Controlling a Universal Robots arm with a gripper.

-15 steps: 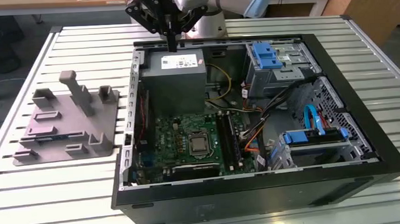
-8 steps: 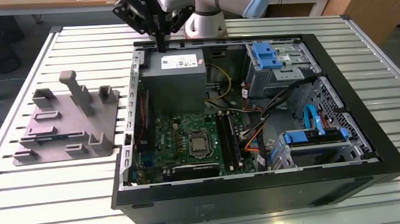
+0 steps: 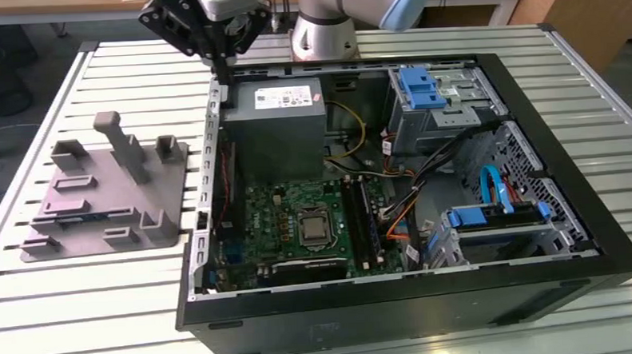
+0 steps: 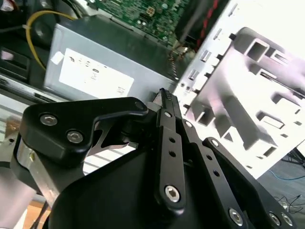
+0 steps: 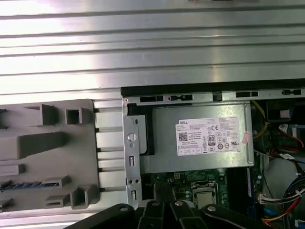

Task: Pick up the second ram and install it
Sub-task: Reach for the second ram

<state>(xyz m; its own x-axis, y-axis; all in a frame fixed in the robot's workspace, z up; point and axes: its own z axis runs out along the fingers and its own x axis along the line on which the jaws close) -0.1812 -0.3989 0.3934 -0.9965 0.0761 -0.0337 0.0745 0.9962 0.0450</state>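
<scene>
End effector (image 3: 222, 63) hangs over the far corner of the open computer case (image 3: 407, 309), on the exterior view's left, above the case's metal edge beside the power supply (image 3: 276, 123). Its fingers look drawn together with nothing between them. In the second wrist view its own black links cover much of the scene and a single narrow tip (image 4: 165, 95) shows.

The second ram (image 3: 83, 218) lies in a slot of the grey holder (image 3: 86, 167) on the tabletop (image 3: 88, 315), well apart from the end effector. It shows as a thin bluish strip in the first wrist view (image 5: 31, 183), cut off at the picture's edge.

Cables lie beside the long black slots (image 3: 361, 215) on the motherboard (image 3: 296, 226), and whether a stick sits there cannot be told.

A narrow strip of bare tabletop separates the holder from the case wall.
</scene>
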